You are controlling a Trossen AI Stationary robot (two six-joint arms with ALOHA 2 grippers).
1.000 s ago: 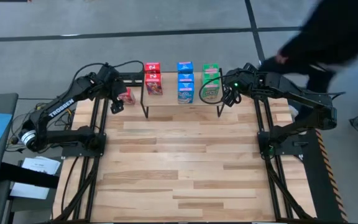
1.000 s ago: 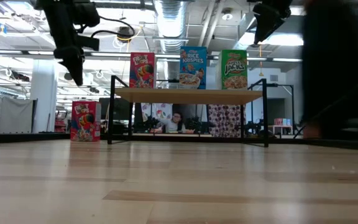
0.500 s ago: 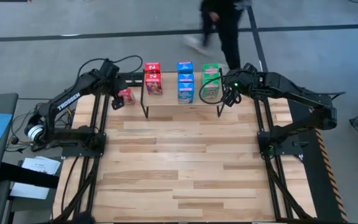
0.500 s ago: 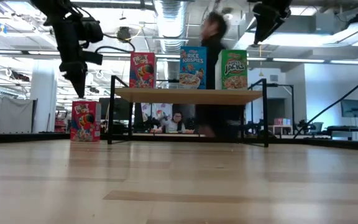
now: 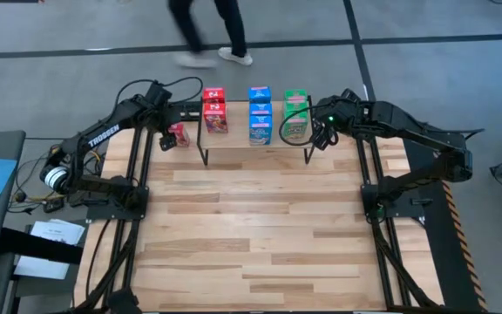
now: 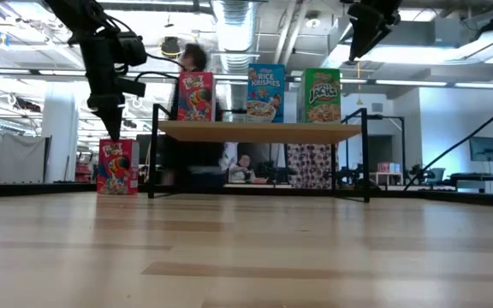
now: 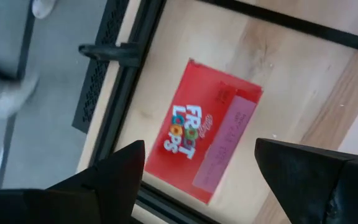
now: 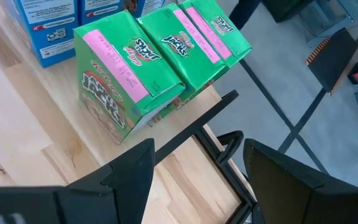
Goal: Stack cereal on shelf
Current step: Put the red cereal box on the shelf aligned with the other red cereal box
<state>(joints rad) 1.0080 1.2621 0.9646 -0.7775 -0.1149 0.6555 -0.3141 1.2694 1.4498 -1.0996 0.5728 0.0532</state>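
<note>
One red cereal box [image 7: 210,146] stands upright on the table, left of the shelf [image 6: 259,130], as the high view [image 5: 177,133] and the low view [image 6: 118,167] also show. My left gripper [image 7: 199,149] hangs open just above it, fingers pointing down on either side of its top, not touching. On the shelf stand rows of red [image 5: 214,109], blue [image 5: 260,113] and green boxes [image 8: 154,62]. My right gripper [image 8: 199,152] waits open above the shelf's right end [image 5: 321,135], holding nothing.
The shelf's black wire legs [image 6: 152,150] stand close to the right of the lone red box. A person [image 5: 207,26] walks past beyond the table's far edge. The slatted tabletop [image 5: 260,235] stretches bare toward the near edge.
My left gripper has gone down and a little toward the lone red box, staying open; it now hangs right over the box's top. The boxes have not moved. A person has walked from right to left behind the table.
</note>
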